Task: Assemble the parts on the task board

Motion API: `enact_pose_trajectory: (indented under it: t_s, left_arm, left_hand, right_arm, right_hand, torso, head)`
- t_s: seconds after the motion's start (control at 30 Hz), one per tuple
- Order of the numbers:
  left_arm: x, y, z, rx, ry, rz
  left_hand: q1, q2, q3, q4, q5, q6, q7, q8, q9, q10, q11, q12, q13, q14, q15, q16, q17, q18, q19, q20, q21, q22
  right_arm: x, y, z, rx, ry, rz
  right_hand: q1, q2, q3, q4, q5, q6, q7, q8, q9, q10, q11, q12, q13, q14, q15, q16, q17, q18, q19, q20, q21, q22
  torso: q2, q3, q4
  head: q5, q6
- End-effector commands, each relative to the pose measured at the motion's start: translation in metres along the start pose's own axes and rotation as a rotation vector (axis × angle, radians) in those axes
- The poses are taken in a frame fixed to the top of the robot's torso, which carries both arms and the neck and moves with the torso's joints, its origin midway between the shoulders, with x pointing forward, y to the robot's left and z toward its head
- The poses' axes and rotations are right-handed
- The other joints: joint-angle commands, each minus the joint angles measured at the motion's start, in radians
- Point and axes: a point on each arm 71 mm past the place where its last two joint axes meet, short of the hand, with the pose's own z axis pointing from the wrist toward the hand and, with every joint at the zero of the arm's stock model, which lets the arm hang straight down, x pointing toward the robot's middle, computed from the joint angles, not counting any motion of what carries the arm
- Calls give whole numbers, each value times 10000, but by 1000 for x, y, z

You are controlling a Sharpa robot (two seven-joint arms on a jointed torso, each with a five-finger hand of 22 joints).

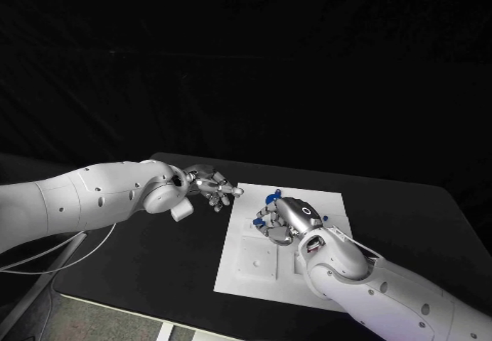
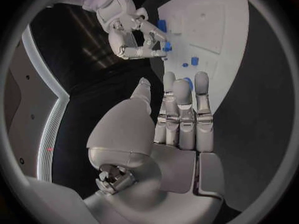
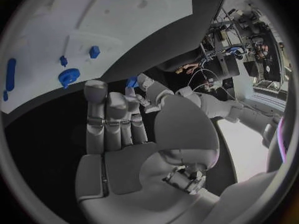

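The white task board lies in the middle of the black table. My right hand hovers over its far part and pinches a small blue part between thumb and a finger; the other fingers stretch out. Another blue part peeks out at the hand's far side. My left hand hangs beside the board's far left corner, its fingers curled and holding nothing. On the board lie a blue gear, a long blue bar, a small block and a peg.
The near half of the board carries moulded recesses and no blue pieces. Black table surrounds the board on all sides. A cable hangs under my left arm at the table's left edge.
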Motion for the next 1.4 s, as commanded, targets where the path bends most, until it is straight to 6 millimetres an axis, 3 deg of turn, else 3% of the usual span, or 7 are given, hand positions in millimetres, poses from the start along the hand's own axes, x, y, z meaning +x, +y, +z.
enact_pose_trajectory:
  t_s: [0.03,0.37,0.47,0.5,0.63,0.8,1.4]
  left_arm:
    - [14,-2,1,226,1416,662]
    - [25,-5,5,404,1777,1044]
    - [27,-6,6,506,1663,988]
    - [27,-6,6,522,1647,959]
    - [29,-7,7,553,1613,891]
    - [32,-8,9,589,1587,856]
    - [43,-13,13,718,1672,1269]
  left_hand:
    - [-262,-93,91,168,-63,-88,-24,-17,17,402,-124,363,170,76,-108,363,99,-149,73,-95,164,232]
    - [-960,-171,375,832,-63,-259,-161,30,65,357,-196,704,348,-55,-167,906,-62,-149,-112,-143,741,227]
    - [-1338,-146,494,1033,19,-10,-184,150,859,303,-186,757,397,-127,-164,1010,-122,-149,-196,-152,922,222]
    - [-1421,-78,485,967,311,-360,-167,652,1326,255,-174,791,442,-144,-154,1062,-145,-149,-234,-159,1007,223]
    - [-1792,114,398,1218,469,-2508,-191,4322,3508,-31,-147,1254,738,-252,-149,1378,-343,-149,-405,-140,1359,205]
    - [-2032,102,497,1471,677,-3413,-151,5908,4011,-199,-59,1472,820,-318,-85,1554,-614,-149,-472,-109,1501,201]
    - [-1762,334,290,983,720,-3807,-54,6397,3640,-585,47,1590,885,-547,-2,1721,-981,-135,-629,-35,1527,197]
  right_arm:
    - [-5,-1,1,100,-190,65]
    - [-17,-3,4,182,-528,176]
    - [-21,-4,4,198,-606,216]
    - [-21,-4,4,202,-620,230]
    - [-23,-3,5,191,-655,279]
    - [-24,-1,5,153,-697,336]
    - [-26,7,6,11,-786,504]
  right_hand:
    - [70,-53,12,70,107,64,-1,24,6,12,-17,-22,0,1,-40,-27,18,-13,50,8,21,650]
    - [76,-78,52,97,133,74,-2,24,6,25,-21,-15,9,11,-42,-21,28,-14,56,6,51,655]
    - [77,-81,54,99,136,74,-2,24,6,25,-21,-16,9,11,-42,-22,28,-14,56,6,53,655]
    - [83,-101,70,108,153,77,-2,24,6,27,-23,-19,7,10,-43,-34,21,-15,56,5,60,656]
    - [83,-101,70,108,153,77,-2,24,6,27,-23,-19,7,10,-43,-34,21,-15,56,5,60,656]
    - [91,-109,87,120,184,75,-1,25,6,24,-24,-32,-3,15,-44,-32,28,-14,57,3,67,657]
    - [97,-122,109,124,223,72,1,24,6,34,-25,-27,4,21,-46,-33,33,-12,59,2,85,660]
  torso:
    - [-3,-13,16]
    - [-2,-30,23]
    - [2,-28,24]
    - [0,-27,28]
    - [-2,-26,27]
    - [-1,-23,21]
    - [2,-22,22]
  head:
    - [-59,3]
    - [-151,-48]
    - [-181,-67]
    - [-188,-65]
    - [-189,-78]
    - [-189,-106]
    - [-244,-106]
